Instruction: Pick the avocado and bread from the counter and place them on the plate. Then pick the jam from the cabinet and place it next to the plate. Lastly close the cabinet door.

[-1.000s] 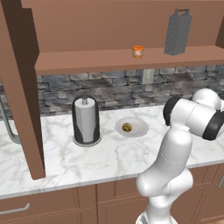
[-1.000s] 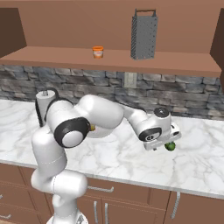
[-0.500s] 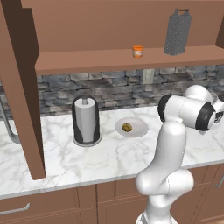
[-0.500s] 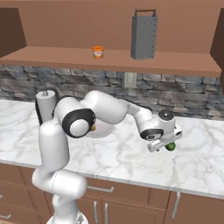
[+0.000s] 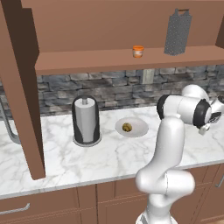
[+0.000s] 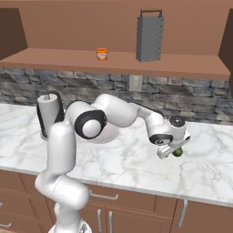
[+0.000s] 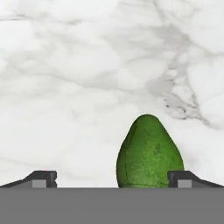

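Close under the hand camera, the gripper (image 7: 112, 178) stands with its jaws spread wide and nothing held, the two dark finger tips (image 7: 40, 178) rising at either side. Between them, nearer the right-hand tip, the avocado (image 7: 148, 153) lies on the counter (image 7: 87, 65), its narrow end pointing away from the hand; the wide stance seems meant to straddle it before a squeeze. Whether either tip touches its skin yet is hard to say, since the lower part is cut off. From the right base view the hand hangs low over the marble with the green lump just below it. Farther left the bread (image 5: 127, 127) sits on the plate (image 5: 139, 129). Beyond, up on the cabinet (image 5: 87, 26) shelf, waits the jam (image 5: 138, 51).
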